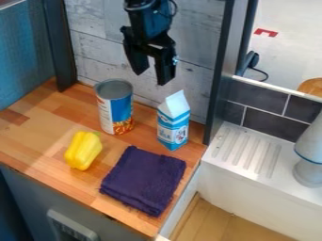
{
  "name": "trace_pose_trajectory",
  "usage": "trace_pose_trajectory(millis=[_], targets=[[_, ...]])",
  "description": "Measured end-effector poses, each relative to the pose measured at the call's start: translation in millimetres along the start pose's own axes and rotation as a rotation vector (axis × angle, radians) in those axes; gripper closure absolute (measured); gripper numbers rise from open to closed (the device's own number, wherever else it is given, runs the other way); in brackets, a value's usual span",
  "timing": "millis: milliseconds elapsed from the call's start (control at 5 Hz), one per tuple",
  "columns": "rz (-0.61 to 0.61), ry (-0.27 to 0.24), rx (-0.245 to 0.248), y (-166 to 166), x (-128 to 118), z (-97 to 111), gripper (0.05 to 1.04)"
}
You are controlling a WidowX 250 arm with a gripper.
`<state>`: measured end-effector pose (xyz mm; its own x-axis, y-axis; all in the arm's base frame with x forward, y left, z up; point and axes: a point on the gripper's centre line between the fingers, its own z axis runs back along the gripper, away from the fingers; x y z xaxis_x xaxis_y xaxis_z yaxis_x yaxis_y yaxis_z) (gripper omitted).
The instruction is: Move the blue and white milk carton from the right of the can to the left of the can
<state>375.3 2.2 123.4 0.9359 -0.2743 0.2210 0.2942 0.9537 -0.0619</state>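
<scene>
The tool (151, 78) is hanging spread above the table (35, 136). A can (116, 112) is showing blue, white and orange; a blue-and-white, peaked carton (173, 123) is standing near it.

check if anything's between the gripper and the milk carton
Nothing visible stands between the gripper, hanging above with its jaws apart, and the milk carton; the can stands to the carton's left in view.

A yellow pepper (83, 150) lies near a folded dark purple cloth (143, 180) on a wooden bench (31, 136), while dark gray tiles (271, 124) line the wall behind a white, ridged drainboard (264, 179) at right.
</scene>
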Motion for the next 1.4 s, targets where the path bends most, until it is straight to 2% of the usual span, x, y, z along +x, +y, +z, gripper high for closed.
trace_pose_trajectory(millis=[200,400,1000,1200,1400], targets=[[-0.004,-0.013,0.054,-1.9,7.7,-8.8,0.082],[-0.021,-0.019,0.083,-7.8,13.5,-17.4,0.083],[-0.037,0.032,0.061,-9.4,13.0,-56.1,0.083],[-0.06,0.0,0.073,-17.5,19.7,-64.1,0.082],[-0.055,0.006,0.083,-17.2,19.2,-76.9,0.121]])
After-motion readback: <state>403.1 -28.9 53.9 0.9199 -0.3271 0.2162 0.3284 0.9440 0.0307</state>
